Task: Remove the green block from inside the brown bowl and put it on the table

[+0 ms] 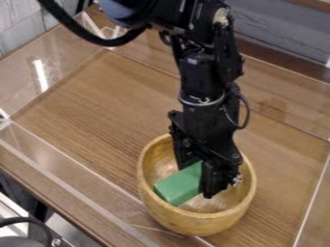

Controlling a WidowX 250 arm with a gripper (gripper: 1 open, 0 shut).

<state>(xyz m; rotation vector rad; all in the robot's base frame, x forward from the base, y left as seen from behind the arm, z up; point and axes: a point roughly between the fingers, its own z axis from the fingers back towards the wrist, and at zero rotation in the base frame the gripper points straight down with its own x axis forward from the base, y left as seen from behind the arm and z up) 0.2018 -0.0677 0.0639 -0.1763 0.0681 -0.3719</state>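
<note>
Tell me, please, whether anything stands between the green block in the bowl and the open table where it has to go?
Only the brown bowl's own raised rim: the green block lies inside it, under the gripper, and must be lifted over. The table around the bowl shows no other objects.

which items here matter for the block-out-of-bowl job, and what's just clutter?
Job:
green block, in the bowl, end effector shut on it
brown bowl
table, the drop spot

Not part of it:
clear acrylic walls
No other loose items visible.

Bowl (168,212): light wood, smooth. Block (180,183): matte green. Table (103,106): wood-grain w/ glossy clear walls (52,53).
</note>
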